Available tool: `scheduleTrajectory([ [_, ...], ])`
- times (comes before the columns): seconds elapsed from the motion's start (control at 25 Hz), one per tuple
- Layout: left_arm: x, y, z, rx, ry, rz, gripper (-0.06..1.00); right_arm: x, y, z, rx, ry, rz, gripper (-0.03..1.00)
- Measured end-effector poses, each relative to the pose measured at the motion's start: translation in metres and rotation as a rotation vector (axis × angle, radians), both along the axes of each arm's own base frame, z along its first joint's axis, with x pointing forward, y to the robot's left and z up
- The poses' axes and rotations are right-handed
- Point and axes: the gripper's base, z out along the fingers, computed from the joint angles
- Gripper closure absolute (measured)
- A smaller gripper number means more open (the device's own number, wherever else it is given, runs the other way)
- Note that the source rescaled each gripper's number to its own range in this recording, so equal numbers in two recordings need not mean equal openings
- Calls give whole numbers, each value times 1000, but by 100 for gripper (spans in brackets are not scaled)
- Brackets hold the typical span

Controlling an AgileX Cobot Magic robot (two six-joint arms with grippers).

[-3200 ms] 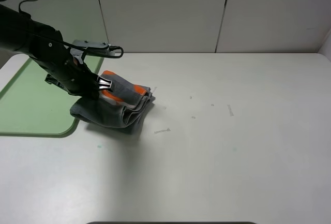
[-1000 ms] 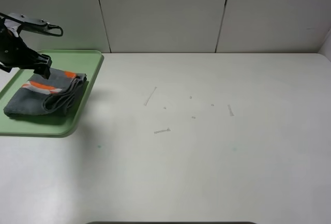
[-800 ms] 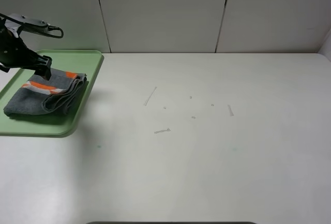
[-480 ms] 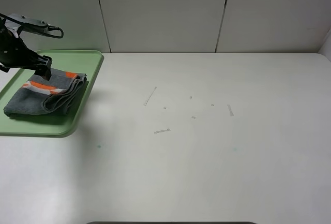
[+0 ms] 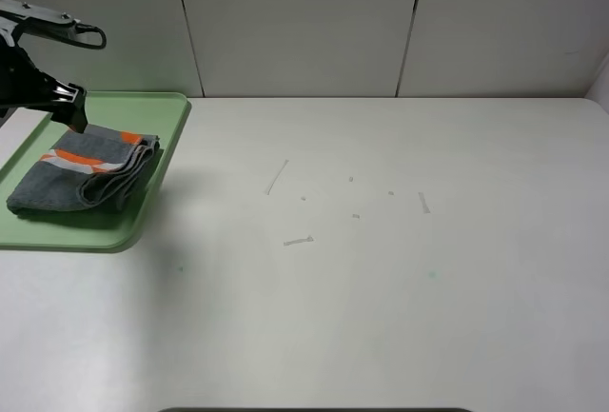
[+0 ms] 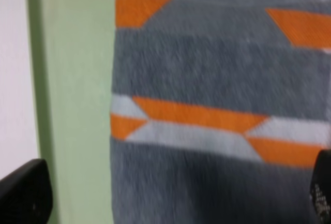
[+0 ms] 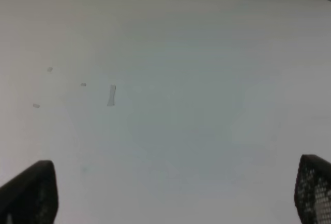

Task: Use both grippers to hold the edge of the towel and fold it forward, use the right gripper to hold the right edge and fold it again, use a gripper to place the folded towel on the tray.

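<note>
- Towel [image 5: 88,175]: dark grey terry cloth with orange and pale patches, folded into a compact bundle. It lies inside the tray, with its layered folded edges toward the tray's right rim. The left wrist view shows its top face [image 6: 217,105] flat on the green surface, with orange patches and a pale band across it.
- Tray [image 5: 162,160]: pale green plastic, rounded corners, low raised rim. It sits at the far left of the desk, partly cut off by the edge of the exterior view; its floor [image 6: 77,105] shows beside the towel in the left wrist view.
- Left end effector [image 5: 74,117]: black, above the towel's far end and clear of the cloth. Fingers [image 6: 23,190] stand wide apart at the borders of the wrist view, nothing between them.
- Right end effector [image 7: 170,193]: outside the exterior view. Its fingers [image 7: 28,190] are spread wide over bare desk, holding nothing.
- Desk [image 5: 400,269]: white surface with a few small scuff marks [image 5: 297,241] near its middle, well apart from the tray.
</note>
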Motion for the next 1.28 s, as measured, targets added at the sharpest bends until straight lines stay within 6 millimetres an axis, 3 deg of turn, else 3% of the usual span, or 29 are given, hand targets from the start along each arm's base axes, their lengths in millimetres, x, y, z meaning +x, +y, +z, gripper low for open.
scheduleTrajectory([
  [0.6,-62,-19,67,-77,100,-11,-6,0,0,0,0,0,0,-3],
  [0.84,-100,-25,67,-165,121,-2,-6,0,0,0,0,0,0,-3],
  [1.08,-154,-28,70,-190,69,-3,-6,0,0,0,0,0,0,-3],
  [1.28,-200,-28,61,-190,34,-7,-6,0,0,0,0,0,0,-3],
])
